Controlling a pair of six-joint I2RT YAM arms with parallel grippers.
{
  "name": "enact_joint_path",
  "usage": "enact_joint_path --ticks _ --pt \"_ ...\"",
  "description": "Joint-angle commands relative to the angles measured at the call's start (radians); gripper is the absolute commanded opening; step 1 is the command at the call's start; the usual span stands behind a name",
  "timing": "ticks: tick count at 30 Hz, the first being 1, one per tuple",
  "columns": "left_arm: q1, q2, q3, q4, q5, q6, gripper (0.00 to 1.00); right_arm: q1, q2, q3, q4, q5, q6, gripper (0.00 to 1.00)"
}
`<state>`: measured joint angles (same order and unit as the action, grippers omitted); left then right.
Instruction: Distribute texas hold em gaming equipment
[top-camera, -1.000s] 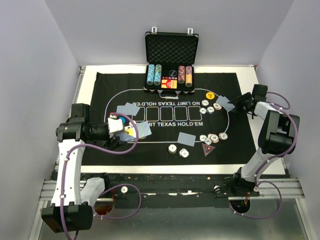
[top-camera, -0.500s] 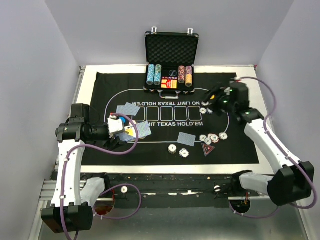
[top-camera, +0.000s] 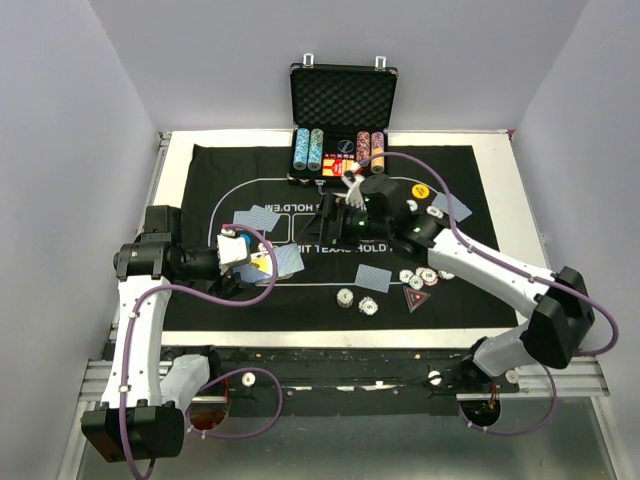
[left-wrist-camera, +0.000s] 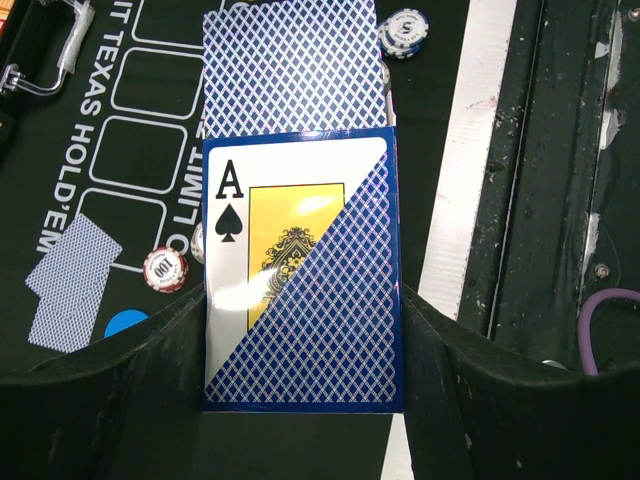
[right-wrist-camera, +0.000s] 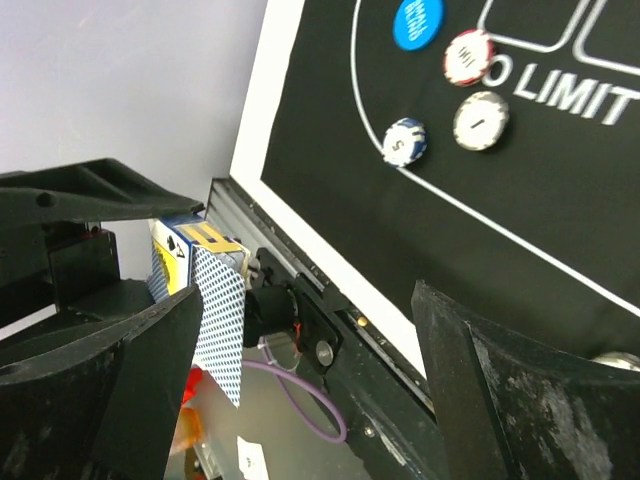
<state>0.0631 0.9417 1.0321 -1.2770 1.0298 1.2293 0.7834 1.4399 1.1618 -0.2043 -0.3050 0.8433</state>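
At the near left edge of the black printed felt mat (top-camera: 300, 310), the left gripper (top-camera: 230, 252) is clamped tight on a glossy blue-lattice pack of playing cards (left-wrist-camera: 300, 270) with an ace of spades on its face. Single blue-backed cards (top-camera: 372, 277) lie face down around the mat's printed oval. Small striped poker chips (top-camera: 425, 274) sit in clusters toward the mat's right side, beside a red triangular marker (top-camera: 416, 297). Over the mat's centre the right gripper (top-camera: 330, 217) hangs with its jaws spread wide and nothing between them, pointed toward the pack. On the mat's far edge stands the open black foam-lined case (top-camera: 343, 100).

The step in hand looks like dealing, with the empty gripper lined up to take the next card. That move calls for closing the gap to the pack, pinching only the top card by its free edge, and sliding it off while the other grip holds firm. Too deep a bite would likely drag several cards.
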Motion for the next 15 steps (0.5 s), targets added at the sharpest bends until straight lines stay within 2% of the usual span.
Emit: enact_joint_path --ticks 1,8,12,15 --pt "-0.006 -0.004 0.016 0.007 0.038 0.009 0.47 0.066 0.074 0.044 0.075 -0.069 0.0 0.94" --pt "-0.006 -0.003 0.016 0.013 0.038 0.009 0.47 0.116 0.125 0.032 0.109 -0.075 0.03 0.9" --pt "-0.008 0.002 0.019 0.015 0.039 0.009 0.47 0.116 0.109 0.006 0.129 -0.08 0.053 0.78" --pt "-0.009 0.003 0.022 0.016 0.039 0.006 0.47 0.114 0.091 -0.011 0.138 -0.079 0.071 0.65"
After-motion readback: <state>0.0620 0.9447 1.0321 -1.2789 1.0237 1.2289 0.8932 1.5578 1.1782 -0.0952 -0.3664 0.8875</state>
